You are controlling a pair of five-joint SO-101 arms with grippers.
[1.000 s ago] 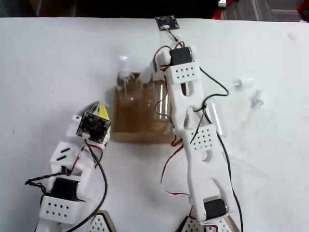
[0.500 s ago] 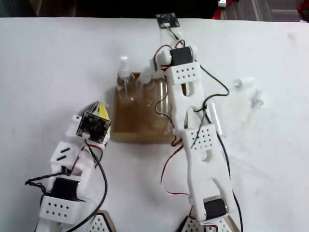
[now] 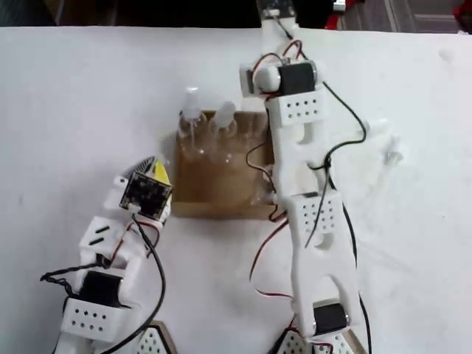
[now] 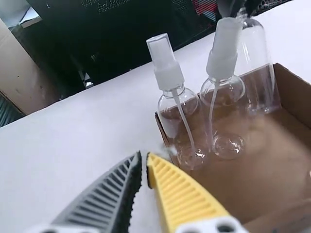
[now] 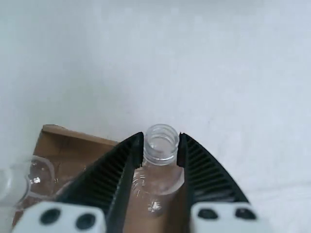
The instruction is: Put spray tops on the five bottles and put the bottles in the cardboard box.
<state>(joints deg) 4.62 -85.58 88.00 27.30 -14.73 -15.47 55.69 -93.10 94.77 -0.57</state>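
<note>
Black right gripper (image 5: 161,137) clamps uncapped bottle (image 5: 158,182), seemingly over cardboard box (image 5: 73,145)

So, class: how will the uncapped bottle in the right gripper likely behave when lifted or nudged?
Probably light: the bottle looks clear and empty. Likely slippery, since the right gripper pinches only its smooth neck. Round, it may roll if dropped.
</note>
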